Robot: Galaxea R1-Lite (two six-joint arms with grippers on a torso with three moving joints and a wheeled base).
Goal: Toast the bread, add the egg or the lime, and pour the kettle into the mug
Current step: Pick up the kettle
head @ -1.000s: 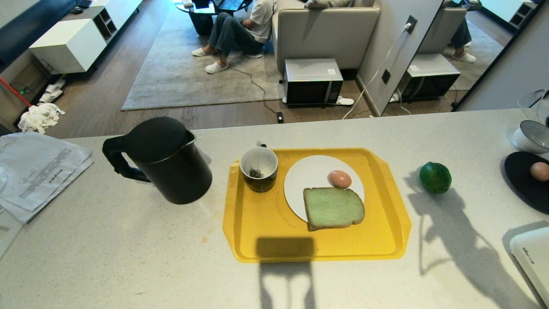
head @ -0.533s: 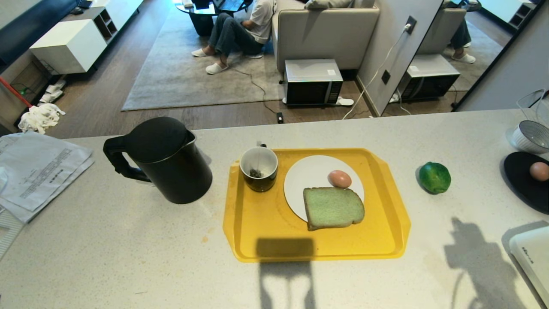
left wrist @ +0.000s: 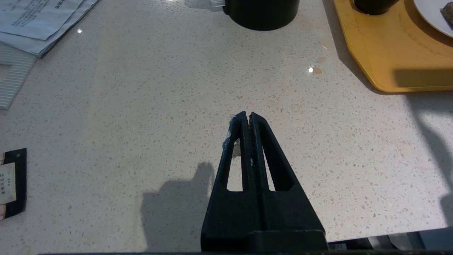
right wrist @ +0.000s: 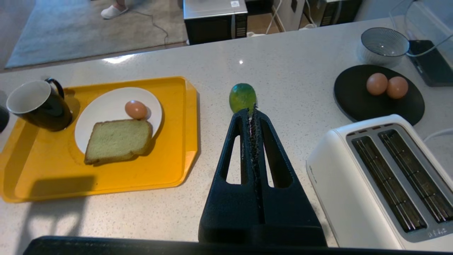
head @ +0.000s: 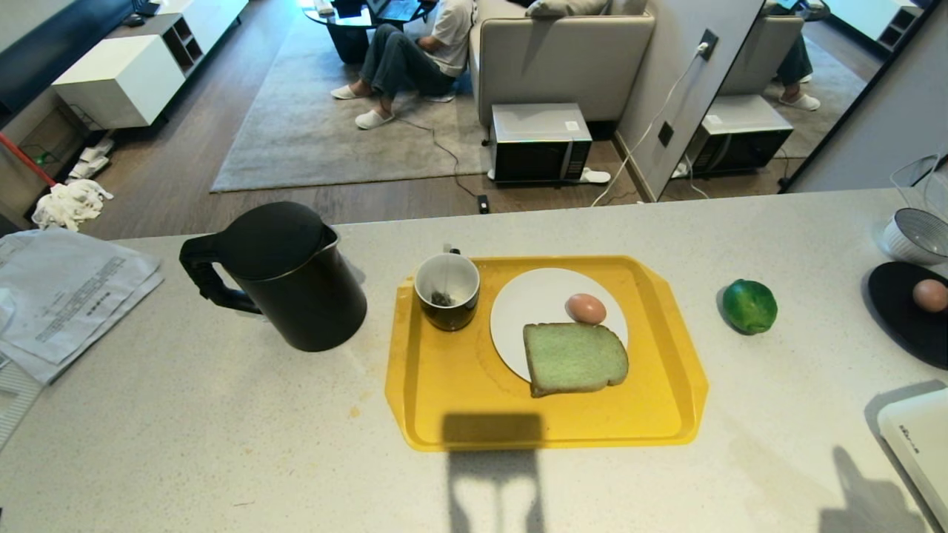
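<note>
The bread (head: 575, 358) lies on a white plate (head: 529, 303) with an egg (head: 586, 308) beside it, on a yellow tray (head: 459, 385). The dark mug (head: 446, 291), teabag inside, stands at the tray's far left corner. The black kettle (head: 285, 274) stands left of the tray. The lime (head: 749, 306) rests on the counter right of the tray. My right gripper (right wrist: 250, 111) is shut and empty, hovering near the counter's front with the lime (right wrist: 242, 97) beyond its tips. My left gripper (left wrist: 247, 116) is shut and empty over bare counter, the kettle's base (left wrist: 261, 13) ahead.
A white toaster (right wrist: 385, 177) with two slots sits at the front right. Behind it a black plate (right wrist: 380, 102) holds two eggs, next to a striped bowl (right wrist: 384, 44). Papers (head: 67, 292) lie at the counter's left end. A person sits on the floor beyond the counter.
The right arm's shadow has slid from beside the lime toward the counter's near right corner. The objects on the counter have not moved.
</note>
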